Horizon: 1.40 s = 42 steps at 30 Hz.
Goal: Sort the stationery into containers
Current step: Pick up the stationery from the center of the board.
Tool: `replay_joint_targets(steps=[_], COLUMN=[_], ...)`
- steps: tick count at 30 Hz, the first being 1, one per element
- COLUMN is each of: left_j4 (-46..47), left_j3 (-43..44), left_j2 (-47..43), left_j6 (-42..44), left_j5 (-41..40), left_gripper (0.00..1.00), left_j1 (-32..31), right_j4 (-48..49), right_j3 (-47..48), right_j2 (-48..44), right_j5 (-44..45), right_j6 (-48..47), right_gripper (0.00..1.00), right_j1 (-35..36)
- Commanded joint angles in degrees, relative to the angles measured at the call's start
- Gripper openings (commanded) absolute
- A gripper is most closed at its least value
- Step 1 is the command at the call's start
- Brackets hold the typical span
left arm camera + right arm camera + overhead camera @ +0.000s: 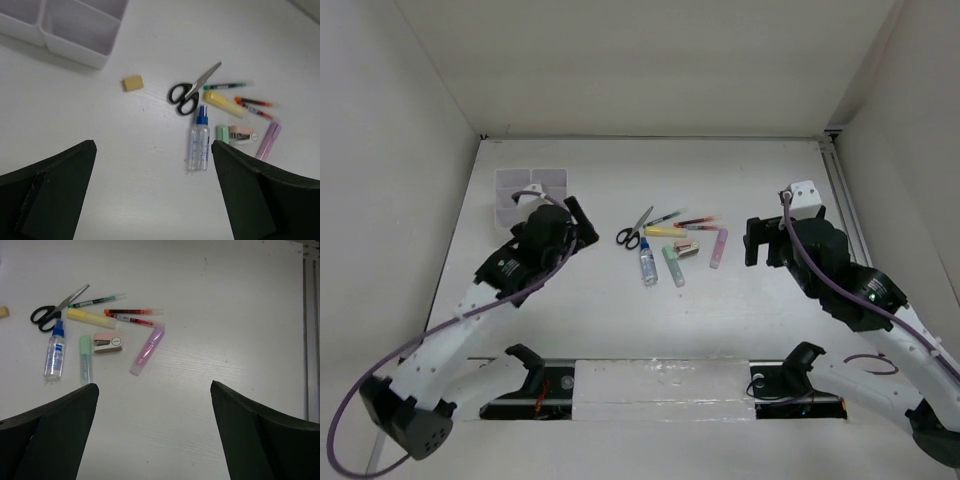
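At the middle of the table [620,320] the stationery [665,231] lies loose and unsorted; the tray [500,190] stands at the far left corner. Left gripper [582,222] and right gripper [752,242] hover wide open, empty. First pick seems pending: one must lower onto a single item.

The white table [620,330] in front of me carries the divided tray [502,190] at far left. Mid-table lie scissors [634,229], a blue-capped bottle [648,264], a yellow marker [665,231], a green marker [673,266], a pink marker [718,248] and thin pens [134,312]. A tan eraser [133,83] sits nearer the tray.
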Motion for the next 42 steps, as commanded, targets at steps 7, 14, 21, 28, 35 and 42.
replay_joint_targets(steps=[7, 14, 21, 28, 35, 42], left_j4=[6.2, 6.7, 8.0, 5.6, 5.0, 5.1], left_j3=[3.6, 9.2, 9.9, 13.1, 14.2, 16.9], left_j2=[26.1, 36.8, 39.1, 45.4, 50.3, 53.1], left_j6=[-12.6, -17.4, -18.6, -18.6, -19.7, -19.0], left_j5=[4.0, 2.0, 1.3, 0.3, -1.6, -2.3], left_gripper=[1.0, 1.0, 1.0, 1.0, 0.9, 0.87], left_j1=[-15.1, -21.3, -22.0, -22.0, -20.1, -19.3], right_j4=[1.2, 1.2, 1.2, 1.8, 1.2, 1.2], right_j3=[0.5, -1.9, -2.5, -3.0, -2.5, -3.0], right_j2=[-0.8, -2.5, -3.6, -4.7, -5.3, -5.8], right_j5=[-4.3, -7.2, -9.1, -9.6, -9.6, -9.6], right_j6=[-0.3, -0.3, -0.3, -0.3, -0.3, -0.3], right_gripper=[1.0, 1.0, 1.0, 1.0, 1.0, 1.0], right_j1=[-1.6, -1.6, -2.1, -2.1, -2.1, -2.1])
